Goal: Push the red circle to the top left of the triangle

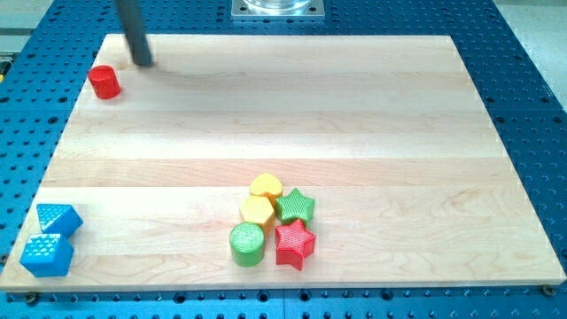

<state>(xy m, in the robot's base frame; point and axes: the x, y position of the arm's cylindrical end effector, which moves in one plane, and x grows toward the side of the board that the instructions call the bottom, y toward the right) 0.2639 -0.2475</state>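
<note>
The red circle (104, 81) is a short red cylinder near the board's top left corner. The blue triangle (57, 218) lies at the board's bottom left corner, far below the red circle. My tip (143, 63) ends the dark rod and rests on the board just right of and slightly above the red circle, a small gap apart from it.
A blue cube (46, 254) sits right below the blue triangle. A cluster at bottom centre holds a yellow heart (266, 187), a yellow hexagon (257, 211), a green star (296, 206), a green circle (247, 244) and a red star (294, 245). The wooden board (354, 115) lies on a blue perforated table.
</note>
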